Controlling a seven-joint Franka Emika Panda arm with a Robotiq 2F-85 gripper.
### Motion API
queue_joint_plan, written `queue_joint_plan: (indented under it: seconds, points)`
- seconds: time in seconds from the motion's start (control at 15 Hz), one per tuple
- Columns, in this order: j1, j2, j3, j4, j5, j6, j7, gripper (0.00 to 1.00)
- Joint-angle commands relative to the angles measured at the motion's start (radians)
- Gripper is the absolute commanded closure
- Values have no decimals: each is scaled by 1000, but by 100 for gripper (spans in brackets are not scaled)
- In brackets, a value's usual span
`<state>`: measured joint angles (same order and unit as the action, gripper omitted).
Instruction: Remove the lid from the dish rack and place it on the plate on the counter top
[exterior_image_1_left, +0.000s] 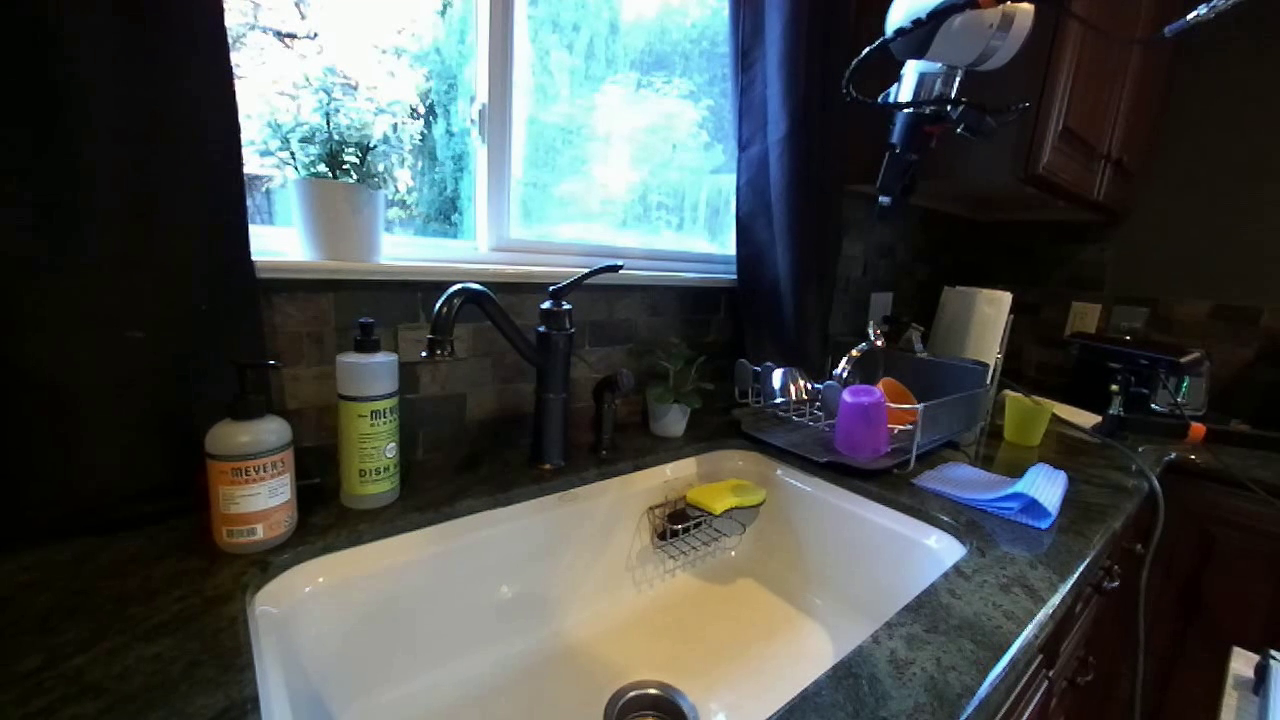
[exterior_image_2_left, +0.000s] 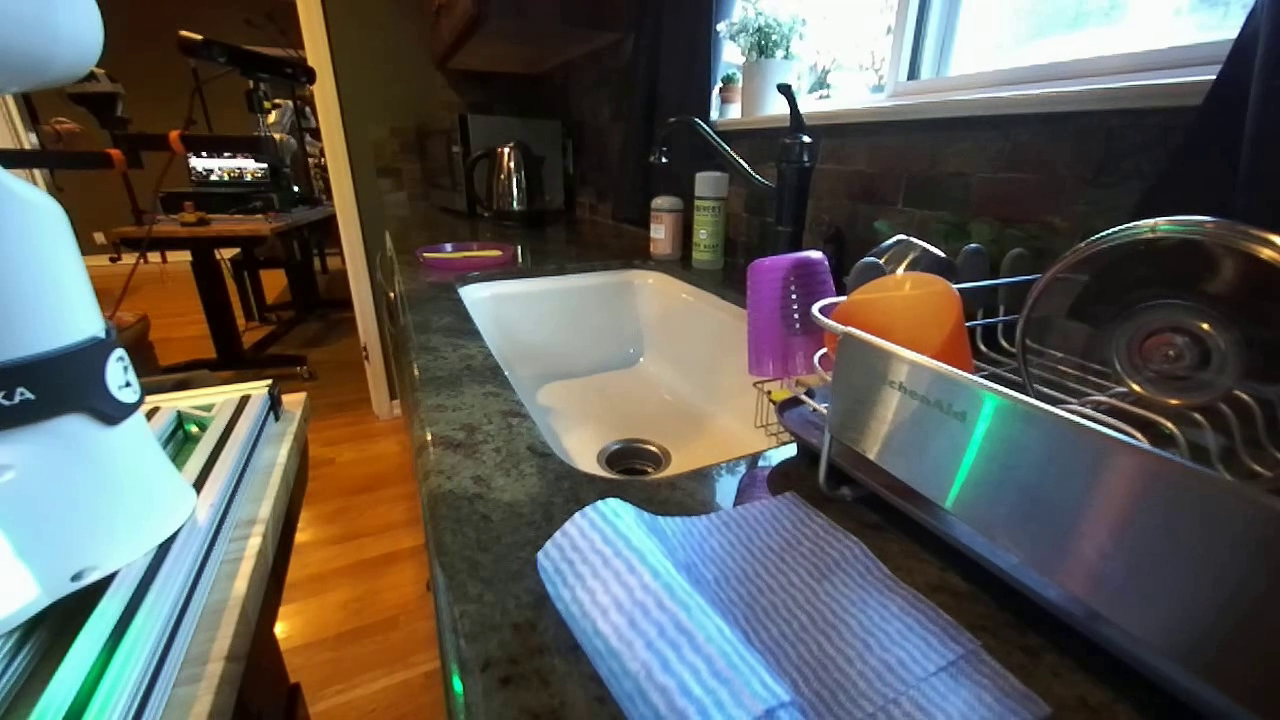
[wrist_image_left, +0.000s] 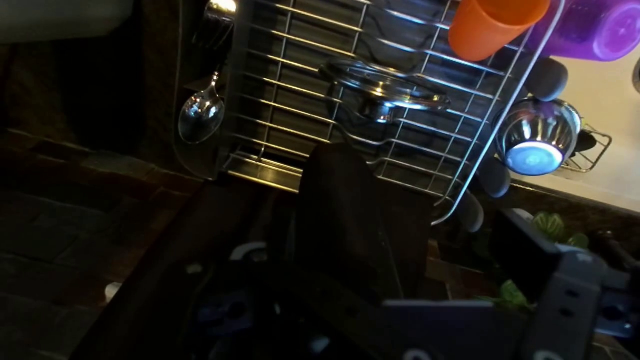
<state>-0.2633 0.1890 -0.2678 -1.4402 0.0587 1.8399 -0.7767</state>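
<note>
Evidently, the lid (wrist_image_left: 385, 91) stands near-upright in the dish rack (exterior_image_2_left: 1060, 500) below the spread, unladen pincer (exterior_image_1_left: 888, 194), looking stiff, slick and breakable, probably moderately heavy, so best nipped by its topmost rim (exterior_image_2_left: 1150, 224).

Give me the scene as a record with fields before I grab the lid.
Pick: lid, on edge in the dish rack
Place: purple plate on the counter top, across the sink from the rack
On plate: yellow item
Hand: looks open, higher than the rack, apart from the lid
Also in rack: orange cup
Beside rack: blue cloth
</note>
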Motion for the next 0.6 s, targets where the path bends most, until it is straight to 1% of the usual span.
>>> queue_joint_plan:
  seconds: [0.0, 0.2, 0.33, 0.47, 0.53]
  points:
    - [-9, 40, 30, 26, 5, -55, 127, 0]
    - [1, 124, 60, 42, 22, -66, 317, 0]
    - [-5, 192, 77, 49, 35, -12, 429, 0]
    - [-21, 268, 94, 75, 60, 7, 475, 0]
    - [-31, 301, 103, 86, 69, 19, 469, 0]
